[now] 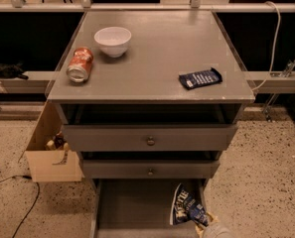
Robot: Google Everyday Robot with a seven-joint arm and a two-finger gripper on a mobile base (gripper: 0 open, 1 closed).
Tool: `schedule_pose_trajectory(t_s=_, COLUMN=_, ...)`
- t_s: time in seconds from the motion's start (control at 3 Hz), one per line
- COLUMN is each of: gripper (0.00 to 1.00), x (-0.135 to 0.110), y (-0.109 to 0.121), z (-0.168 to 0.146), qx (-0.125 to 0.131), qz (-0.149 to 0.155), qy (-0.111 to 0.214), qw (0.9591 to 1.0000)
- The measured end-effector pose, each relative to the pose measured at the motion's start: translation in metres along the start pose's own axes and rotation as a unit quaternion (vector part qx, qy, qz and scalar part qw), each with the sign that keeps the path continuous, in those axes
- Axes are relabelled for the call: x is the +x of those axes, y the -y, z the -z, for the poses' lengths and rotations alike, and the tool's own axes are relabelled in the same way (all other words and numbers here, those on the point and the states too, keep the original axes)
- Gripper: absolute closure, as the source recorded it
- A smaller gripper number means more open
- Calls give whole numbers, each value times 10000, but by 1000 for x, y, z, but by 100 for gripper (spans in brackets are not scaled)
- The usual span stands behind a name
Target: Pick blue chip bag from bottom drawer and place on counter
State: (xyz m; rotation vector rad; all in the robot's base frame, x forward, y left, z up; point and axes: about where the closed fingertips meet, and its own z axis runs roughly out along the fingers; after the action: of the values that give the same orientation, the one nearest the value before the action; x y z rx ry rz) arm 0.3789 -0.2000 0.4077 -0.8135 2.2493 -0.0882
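I see the crumpled dark-blue foil chip bag with white lettering [185, 208] held up above the open grey bottom drawer [134, 207], near the drawer's right wall. My tool [205, 224] sits at the very bottom edge of the view, right against the bag's lower right corner; it is clamped on the bag. Directly above the bag the two shut upper grey drawers with round knobs [150, 141] overhang the drawer's rear. On the flat grey desk top [162, 48] a white bowl [112, 40] stands rear left. An orange soda can [80, 64] lies on its side just beside it, and a flat dark-blue packet [200, 78] rests near the right front edge. An open cardboard box [52, 157] stands on the speckled floor [266, 182] left of the cabinet.
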Motion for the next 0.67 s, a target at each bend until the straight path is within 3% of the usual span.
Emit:
schedule_pose_trajectory(t_s=0.33, gripper=100, x=0, y=0, z=0, qx=0, qz=0, qy=0, qw=10000)
schedule_pose_trajectory(t_s=0.67, gripper=100, x=-39, y=14, z=53, qx=441, qz=453, qy=395, qw=9972)
